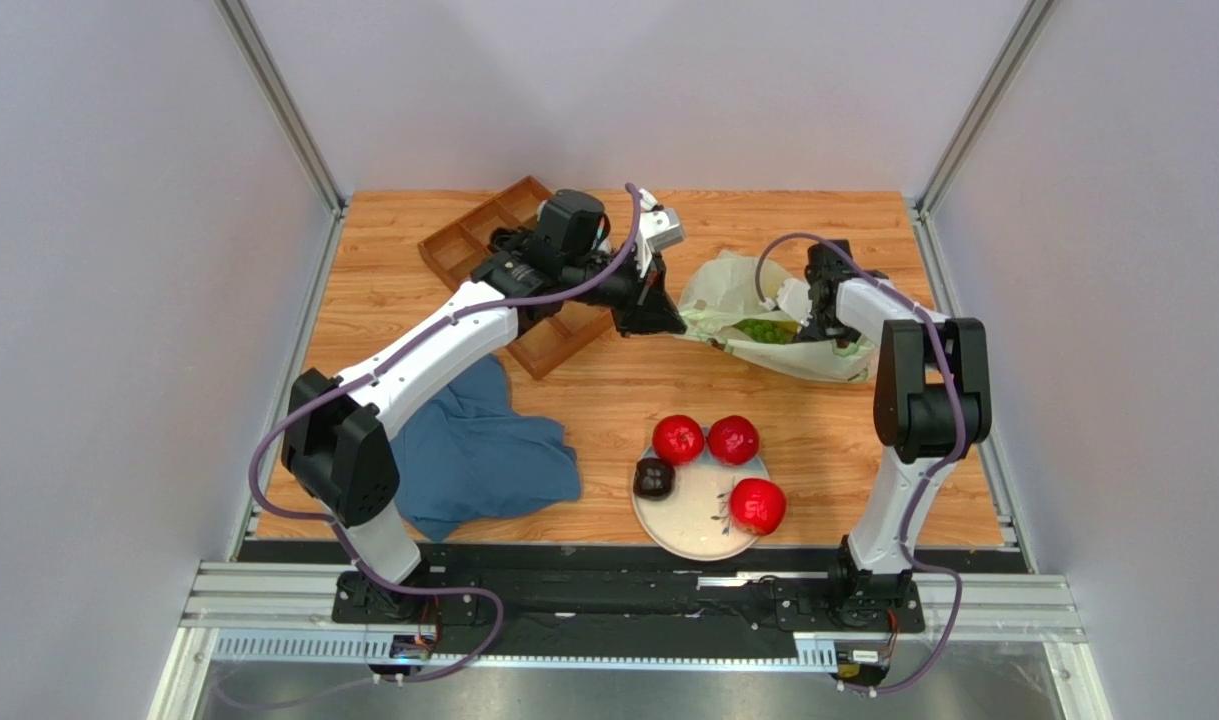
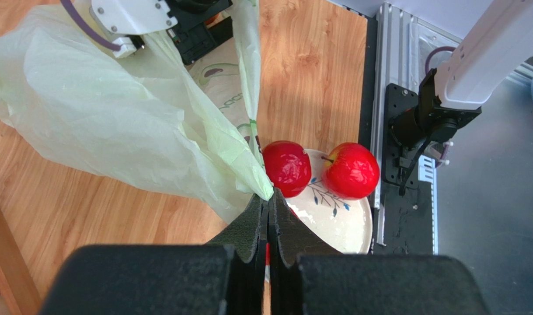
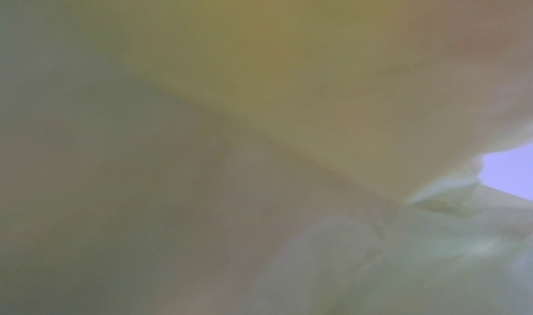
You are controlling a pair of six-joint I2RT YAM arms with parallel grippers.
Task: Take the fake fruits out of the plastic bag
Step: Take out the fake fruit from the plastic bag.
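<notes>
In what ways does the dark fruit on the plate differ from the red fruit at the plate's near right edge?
The dark fruit is purple-brown, the red fruit bright red. The dark fruit looks smaller than the red fruit. The dark fruit lies at the left rim of the plate, the red fruit at its right rim. Both are round and glossy.

Three red apples (image 1: pixel 678 438), one dark fruit (image 1: pixel 654 477), one plate (image 1: pixel 701 528), one bag (image 1: pixel 720 285).

right of the left gripper (image 1: pixel 674 321), touching it, the plastic bag (image 1: pixel 729 285); before the gripper, fake fruits (image 1: pixel 678 440) on a plate (image 1: pixel 687 542).
</notes>
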